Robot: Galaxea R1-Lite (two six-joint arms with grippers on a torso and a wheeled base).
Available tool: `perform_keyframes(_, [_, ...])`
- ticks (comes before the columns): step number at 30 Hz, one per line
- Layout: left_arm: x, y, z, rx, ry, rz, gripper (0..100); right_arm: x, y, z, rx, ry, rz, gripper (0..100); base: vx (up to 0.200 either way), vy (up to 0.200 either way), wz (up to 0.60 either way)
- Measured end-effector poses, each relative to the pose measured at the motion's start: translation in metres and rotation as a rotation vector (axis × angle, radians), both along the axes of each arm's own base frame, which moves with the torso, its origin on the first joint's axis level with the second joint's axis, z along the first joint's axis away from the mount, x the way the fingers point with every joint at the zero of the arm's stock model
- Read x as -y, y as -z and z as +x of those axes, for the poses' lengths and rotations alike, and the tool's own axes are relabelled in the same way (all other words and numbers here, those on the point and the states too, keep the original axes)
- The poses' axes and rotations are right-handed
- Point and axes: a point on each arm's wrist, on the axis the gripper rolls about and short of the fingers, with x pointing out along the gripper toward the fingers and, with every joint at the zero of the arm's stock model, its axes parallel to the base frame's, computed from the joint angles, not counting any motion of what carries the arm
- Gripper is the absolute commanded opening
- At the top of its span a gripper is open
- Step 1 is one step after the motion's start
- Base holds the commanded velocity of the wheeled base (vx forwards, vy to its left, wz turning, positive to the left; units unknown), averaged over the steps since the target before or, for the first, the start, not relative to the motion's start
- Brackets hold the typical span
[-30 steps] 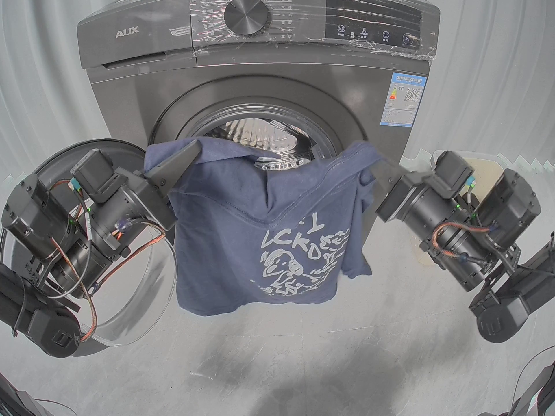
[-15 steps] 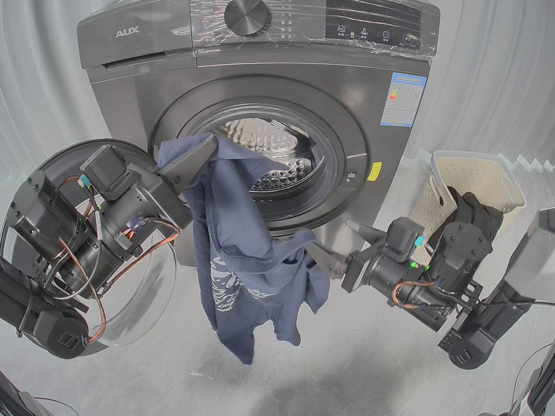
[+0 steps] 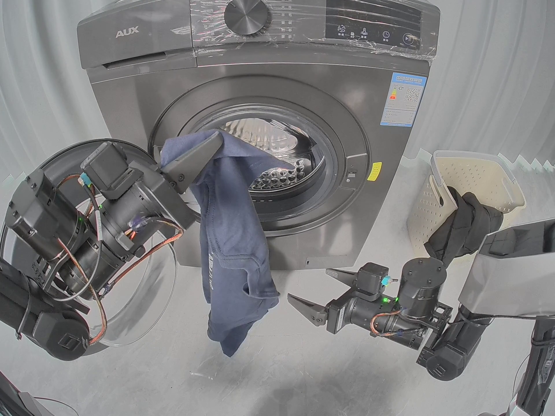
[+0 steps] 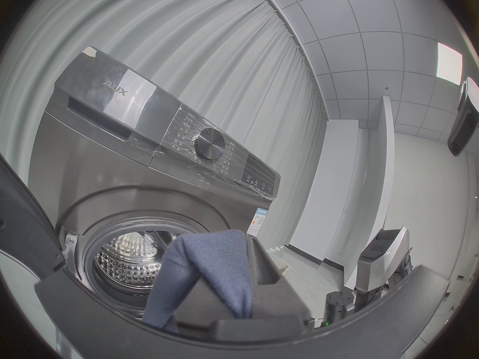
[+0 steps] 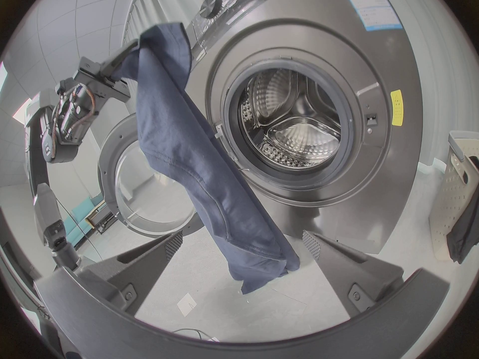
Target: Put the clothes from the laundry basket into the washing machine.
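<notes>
One gripper alone now carries the garment: the left gripper (image 3: pixel 199 154), beside the open round glass door (image 3: pixel 139 287), stays clenched on one corner of the navy-blue cotton T-shirt (image 3: pixel 231 232). The shirt no longer stretches between two arms. It hangs straight down in a narrow fold in front of the grey front-loading washing machine (image 3: pixel 254 59), its top level with the steel drum opening (image 3: pixel 283 145) and none of it inside. A moment ago the right gripper (image 3: pixel 309 285) pinched the other top corner; it has let go and dropped lower, fingers spread and empty. Farther right, a black garment (image 3: pixel 462 226) drapes over the rim of the cream perforated plastic laundry basket (image 3: pixel 471 174).
</notes>
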Motion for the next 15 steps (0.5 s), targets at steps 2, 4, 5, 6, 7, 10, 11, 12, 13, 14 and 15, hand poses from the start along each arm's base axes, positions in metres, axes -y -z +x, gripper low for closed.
perform_keyframes(2, [0.0, 0.0, 0.0, 0.001, 0.002, 0.0, 0, -0.004, 0.002, 0.006, 0.01, 0.001, 0.006, 100, 0.0, 0.0, 0.0])
perform_keyframes(4, [0.001, 0.0, -0.001, 0.002, 0.005, 0.0, 0, -0.01, 0.003, 0.015, 0.031, 0.002, 0.017, 100, 0.0, 0.0, 0.0])
perform_keyframes(5, [0.001, 0.0, -0.001, 0.003, 0.006, -0.001, 0, -0.014, 0.003, 0.02, 0.045, 0.003, 0.025, 100, 0.0, 0.0, 0.0])
perform_keyframes(6, [0.001, 0.0, -0.001, 0.003, 0.007, -0.001, 0, -0.018, 0.003, 0.025, 0.059, 0.002, 0.032, 100, 0.0, 0.0, 0.0])
perform_keyframes(7, [0.002, 0.0, -0.001, 0.003, 0.008, 0.0, 0, -0.022, 0.003, 0.03, 0.073, 0.002, 0.041, 100, 0.0, 0.0, 0.0])
perform_keyframes(10, [0.002, 0.0, -0.002, 0.004, 0.012, 0.002, 0, -0.032, 0.004, 0.043, 0.109, 0.0, 0.061, 100, 0.0, 0.0, 0.0])
perform_keyframes(11, [0.003, 0.0, -0.003, 0.004, 0.014, 0.002, 0, -0.036, 0.005, 0.048, 0.122, -0.001, 0.068, 100, 0.0, 0.0, 0.0])
perform_keyframes(12, [0.003, 0.0, -0.003, 0.005, 0.017, 0.002, 0, -0.04, 0.006, 0.051, 0.131, -0.003, 0.074, 100, 0.0, 0.0, 0.0])
perform_keyframes(13, [0.003, 0.0, -0.004, 0.005, 0.019, 0.002, 0, -0.043, 0.008, 0.054, 0.139, -0.006, 0.077, 100, 0.0, 0.0, 0.0])
perform_keyframes(14, [0.004, 0.0, -0.004, 0.005, 0.021, 0.002, 0, -0.046, 0.009, 0.056, 0.144, -0.01, 0.079, 100, 0.0, 0.0, 0.0])
perform_keyframes(15, [0.004, -0.001, -0.005, 0.005, 0.023, 0.002, 0, -0.048, 0.012, 0.058, 0.145, -0.018, 0.079, 100, 0.0, 0.0, 0.0])
